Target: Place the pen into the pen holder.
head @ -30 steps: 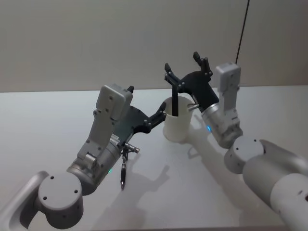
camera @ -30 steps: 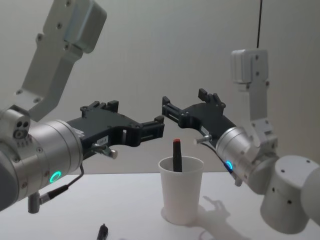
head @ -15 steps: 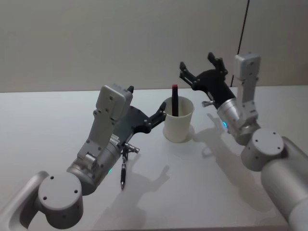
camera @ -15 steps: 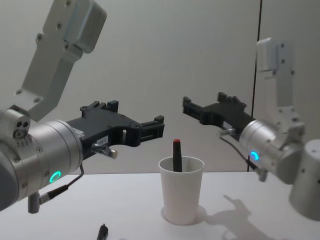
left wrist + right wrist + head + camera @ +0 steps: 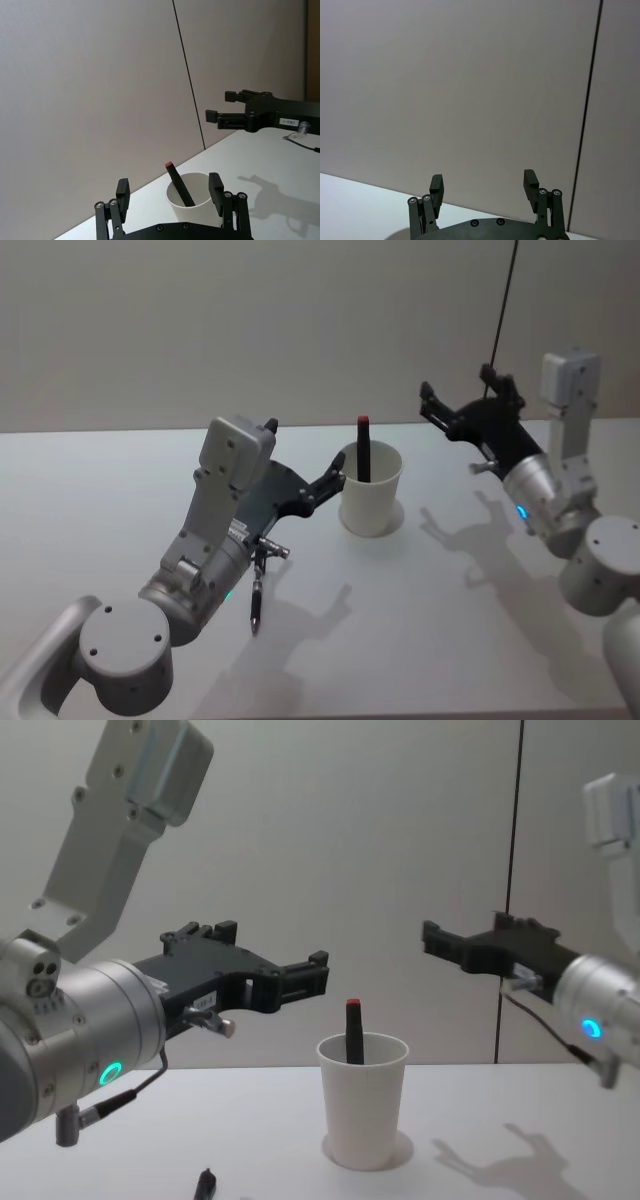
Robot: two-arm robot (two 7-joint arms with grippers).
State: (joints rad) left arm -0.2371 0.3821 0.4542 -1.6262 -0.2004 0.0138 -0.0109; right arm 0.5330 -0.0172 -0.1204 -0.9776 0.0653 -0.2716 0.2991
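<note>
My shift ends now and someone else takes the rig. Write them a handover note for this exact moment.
The left gripper is open and empty, hovering just left of the pen holder, above its rim.
The right gripper is open and empty, raised well off to the holder's right.
The pen stands in the pen holder, red end up.
Done: pen placed and released.
Left: probably only parking the arms. A dark pen-like thing lies on the table by the left arm; I cannot tell what it is.

White table [image 5: 420,620], flat and level, white paper cup [image 5: 371,502] standing upright near its middle, dark pen [image 5: 256,604] lying flat nearer the robot, well apart from the cup
</note>
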